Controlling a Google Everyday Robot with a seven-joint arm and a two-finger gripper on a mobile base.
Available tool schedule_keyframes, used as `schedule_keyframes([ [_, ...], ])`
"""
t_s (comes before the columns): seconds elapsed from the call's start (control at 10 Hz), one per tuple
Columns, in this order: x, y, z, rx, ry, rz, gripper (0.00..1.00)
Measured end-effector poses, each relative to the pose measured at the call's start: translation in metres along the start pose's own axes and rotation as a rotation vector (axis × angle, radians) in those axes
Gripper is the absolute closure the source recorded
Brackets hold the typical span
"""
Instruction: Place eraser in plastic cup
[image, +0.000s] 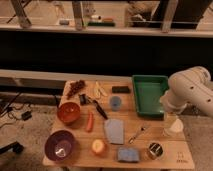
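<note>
Faint mark (183, 160) on table (155, 122) corner, perhaps lettering, is unreadable.

The eraser (120, 89) lies at the back of the table (152, 125), just behind the plastic cup (115, 103) and left of the tray (149, 95). The gripper (168, 111) seems to hang near the table's right edge, beside the tray and above the other cup (173, 127).

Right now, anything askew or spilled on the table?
Nothing stands out. Eraser lies flat, plastic cup upright near it, nothing spilled. Gripper hangs over the table's right side above the white cup.
</note>
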Motion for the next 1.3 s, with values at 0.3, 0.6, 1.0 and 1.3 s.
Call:
schedule_keyframes([
  [0.3, 0.0000, 0.0000, 0.0000, 0.000, 0.000, 0.000, 0.20],
  [0.6, 0.0000, 0.0000, 0.0000, 0.000, 0.000, 0.000, 0.20],
  [1.0, 0.0000, 0.0000, 0.0000, 0.000, 0.000, 0.000, 0.20],
  [1.3, 0.0000, 0.0000, 0.0000, 0.000, 0.000, 0.000, 0.20],
])
